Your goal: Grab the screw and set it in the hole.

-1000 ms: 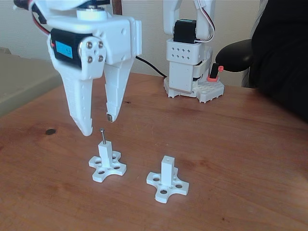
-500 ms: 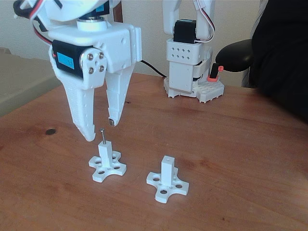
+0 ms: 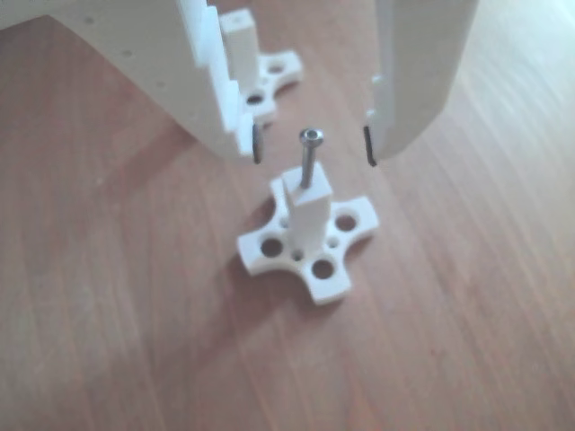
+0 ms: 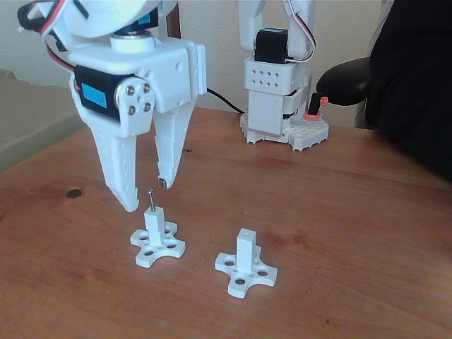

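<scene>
Two white posts on cross-shaped bases stand on a reddish-brown wooden table (image 3: 135, 341) in the other view. The near post (image 3: 307, 220) carries the screw (image 3: 309, 157) upright, its shank sunk in the hole at the post's tip and its round socket head on top. The gripper (image 3: 313, 148) hangs over it with jaws partly open, one fingertip on each side of the screw head, neither touching it. The far post (image 3: 241, 45) is partly hidden behind the left finger.

Seen from the fixed view, the same table (image 4: 367, 233) shows a warm grain, a small dark spot (image 4: 73, 193) near its left edge, and a pale wall behind. The gripper (image 4: 147, 194) hovers open just above the screw (image 4: 150, 199), which stands in the left post (image 4: 155, 226). The second post (image 4: 245, 253) sits to the right, nothing in its hole (image 4: 245, 232). At the back of the table stands a white arm base (image 4: 277, 92), with a black cable running from it. A dark-sleeved arm (image 4: 417, 78) of a person enters from the right edge.
</scene>
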You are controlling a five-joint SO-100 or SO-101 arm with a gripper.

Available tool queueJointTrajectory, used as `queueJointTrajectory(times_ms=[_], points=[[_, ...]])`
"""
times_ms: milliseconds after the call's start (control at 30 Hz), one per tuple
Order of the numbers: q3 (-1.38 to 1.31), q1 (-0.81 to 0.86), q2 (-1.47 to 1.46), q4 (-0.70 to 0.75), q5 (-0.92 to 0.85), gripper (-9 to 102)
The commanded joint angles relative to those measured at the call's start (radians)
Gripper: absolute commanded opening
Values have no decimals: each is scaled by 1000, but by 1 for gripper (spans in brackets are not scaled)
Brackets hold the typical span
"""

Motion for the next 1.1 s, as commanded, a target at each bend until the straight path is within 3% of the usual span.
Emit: queueJointTrajectory(times_ms=[0,1067], points=[[-86,-12,18,-20,-3,15],[-106,-6,-12,-29,-3,10]])
